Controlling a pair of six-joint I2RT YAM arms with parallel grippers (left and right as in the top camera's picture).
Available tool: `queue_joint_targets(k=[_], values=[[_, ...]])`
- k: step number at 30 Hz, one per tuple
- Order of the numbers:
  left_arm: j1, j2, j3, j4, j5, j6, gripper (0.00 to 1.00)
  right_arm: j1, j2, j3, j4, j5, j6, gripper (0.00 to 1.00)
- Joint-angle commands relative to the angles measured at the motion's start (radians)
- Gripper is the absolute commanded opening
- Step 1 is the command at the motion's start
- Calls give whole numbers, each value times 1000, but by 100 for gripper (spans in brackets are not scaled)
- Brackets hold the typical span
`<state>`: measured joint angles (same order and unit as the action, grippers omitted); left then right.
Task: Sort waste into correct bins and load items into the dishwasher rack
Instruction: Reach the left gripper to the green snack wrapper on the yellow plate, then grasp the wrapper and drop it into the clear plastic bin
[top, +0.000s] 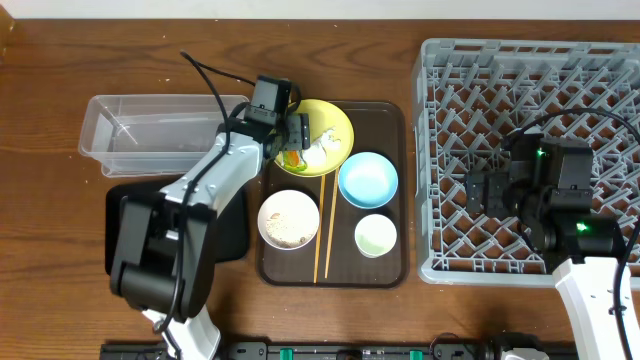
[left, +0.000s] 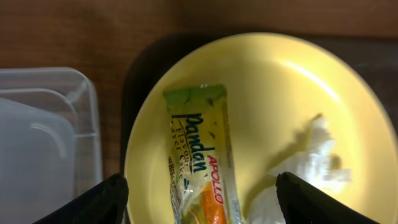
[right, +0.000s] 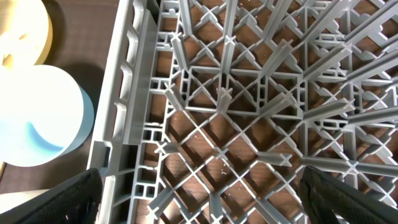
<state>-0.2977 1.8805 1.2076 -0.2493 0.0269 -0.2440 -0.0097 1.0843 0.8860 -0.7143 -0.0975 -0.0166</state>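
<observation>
The green-and-orange snack wrapper (left: 199, 155) lies on the yellow plate (left: 280, 81) next to crumpled white paper (left: 311, 162). My left gripper (left: 202, 202) is open above the plate, one finger on either side of the wrapper; it also shows in the overhead view (top: 290, 135). My right gripper (right: 202, 193) is open and empty over the grey dishwasher rack (right: 249, 93). On the brown serving tray (top: 390, 120) stand the light-blue bowl (top: 368, 178), the white bowl (top: 289, 218) with rice-like scraps, the small cup (top: 375, 235) and the chopsticks (top: 322, 230).
The clear tub (top: 150, 130) stands left of the plate. The black tray (top: 232, 230) lies in front of it, partly under my left arm. The rack (top: 450, 150) fills the right side, a narrow gap from the serving tray's right edge.
</observation>
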Motion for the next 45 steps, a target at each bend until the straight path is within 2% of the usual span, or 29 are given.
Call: queue_joint_targets(k=[1, 7, 14, 21, 32, 38, 45], values=[[-3, 29, 21, 5, -19, -24, 77, 13, -2, 24, 0, -5, -14, 99], [-21, 63, 21, 5, -16, -24, 68, 13, -2, 24, 0, -5, -14, 99], [-45, 74, 15, 0, -16, -24, 50, 13, -2, 24, -1, -5, -14, 99], [-48, 74, -6, -19, -17, -24, 48, 13, -2, 24, -1, -5, -14, 99], [-48, 73, -6, -35, -17, -24, 6, 13, -2, 24, -5, -5, -14, 99], [-48, 22, -3, -38, -17, -24, 6, 13, -2, 24, -5, -5, -15, 99], [-35, -166, 3, -40, -53, -24, 6, 13, -2, 24, -5, -5, -15, 99]])
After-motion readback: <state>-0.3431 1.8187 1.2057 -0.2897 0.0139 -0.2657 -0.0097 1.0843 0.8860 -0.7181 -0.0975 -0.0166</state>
